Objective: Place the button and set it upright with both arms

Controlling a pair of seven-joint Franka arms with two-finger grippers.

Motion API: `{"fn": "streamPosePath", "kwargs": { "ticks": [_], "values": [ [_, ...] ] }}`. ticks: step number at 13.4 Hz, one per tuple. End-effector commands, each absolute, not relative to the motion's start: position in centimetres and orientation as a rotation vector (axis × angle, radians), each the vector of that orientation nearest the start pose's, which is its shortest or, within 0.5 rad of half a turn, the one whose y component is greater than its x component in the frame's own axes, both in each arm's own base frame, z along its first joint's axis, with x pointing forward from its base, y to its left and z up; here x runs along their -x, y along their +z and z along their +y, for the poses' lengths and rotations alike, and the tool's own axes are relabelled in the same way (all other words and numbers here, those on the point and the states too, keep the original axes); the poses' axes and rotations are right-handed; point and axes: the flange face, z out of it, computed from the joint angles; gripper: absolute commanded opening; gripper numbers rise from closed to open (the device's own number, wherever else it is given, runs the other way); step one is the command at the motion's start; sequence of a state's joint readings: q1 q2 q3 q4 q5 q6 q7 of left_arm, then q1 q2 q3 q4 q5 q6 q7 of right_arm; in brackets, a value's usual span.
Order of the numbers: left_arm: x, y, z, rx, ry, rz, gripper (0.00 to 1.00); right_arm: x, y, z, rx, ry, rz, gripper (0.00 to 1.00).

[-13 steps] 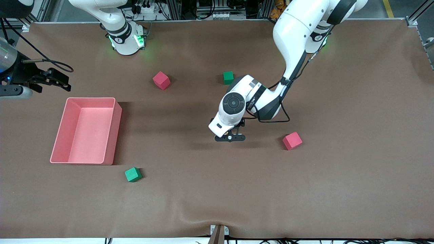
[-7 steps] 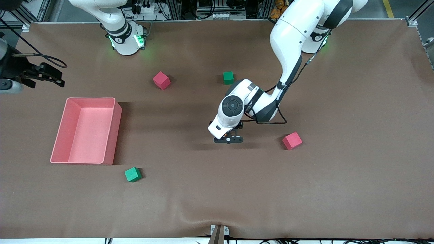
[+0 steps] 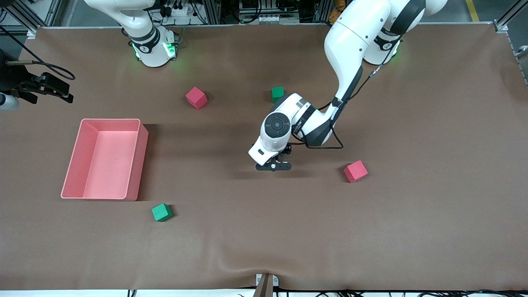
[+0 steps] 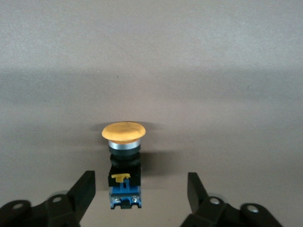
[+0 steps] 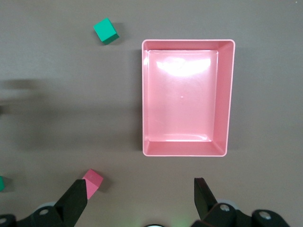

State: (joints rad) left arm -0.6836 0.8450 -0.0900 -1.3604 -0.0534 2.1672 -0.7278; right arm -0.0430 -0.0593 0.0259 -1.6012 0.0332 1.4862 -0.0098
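The button (image 4: pixel 124 161) shows only in the left wrist view: an orange round cap, a black body and a blue end with a yellow tab. It rests on the brown table, its blue end between the tips of my left gripper (image 4: pixel 141 182). Both fingers stand apart from it, so the gripper is open. In the front view the left gripper (image 3: pixel 273 166) is low over the table's middle and the white hand hides the button. My right gripper (image 3: pixel 57 88) hangs open and empty at the right arm's end of the table, its fingers (image 5: pixel 79 194) wide apart.
A pink bin (image 3: pixel 136 165) stands toward the right arm's end, also seen as the bin (image 5: pixel 229 94) below the right wrist. Red cubes (image 3: pixel 196 97) (image 3: pixel 355 171) and green cubes (image 3: pixel 278 94) (image 3: pixel 161 212) lie scattered on the table.
The left hand has come down a little and its fingers have drawn closer together. The right gripper has drifted toward the table's edge and the robots' side.
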Motion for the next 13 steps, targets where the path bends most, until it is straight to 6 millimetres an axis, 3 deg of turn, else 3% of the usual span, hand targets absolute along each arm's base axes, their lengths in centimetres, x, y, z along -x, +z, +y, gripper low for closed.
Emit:
{"fn": "streamPosePath", "kwargs": {
  "ticks": [1,2,6,8,11,13],
  "values": [
    [-53.3,20.4,-50.1,3.165,0.138,-0.016,0.87,-53.0,65.4,0.1,3.074,0.069,-0.006,1.0],
    [-53.2,20.3,-50.2,3.164,0.14,-0.013,0.87,-53.0,65.4,0.7,3.081,0.108,-0.027,1.0],
    [-53.1,19.9,-50.0,3.158,0.149,-0.015,0.82,-52.7,65.4,-0.4,3.084,0.135,-0.014,1.0],
    [-52.9,19.5,-50.0,3.152,0.156,-0.011,0.75,-52.6,65.6,-0.4,3.084,0.133,-0.014,1.0],
    [-52.7,18.9,-50.0,3.141,0.155,0.0,0.71,-53.5,65.6,-1.0,3.087,0.126,0.008,1.0],
    [-52.7,18.9,-50.0,3.14,0.154,0.002,0.57,-53.8,65.4,-1.1,3.091,0.131,0.014,1.0]
  ]
}}
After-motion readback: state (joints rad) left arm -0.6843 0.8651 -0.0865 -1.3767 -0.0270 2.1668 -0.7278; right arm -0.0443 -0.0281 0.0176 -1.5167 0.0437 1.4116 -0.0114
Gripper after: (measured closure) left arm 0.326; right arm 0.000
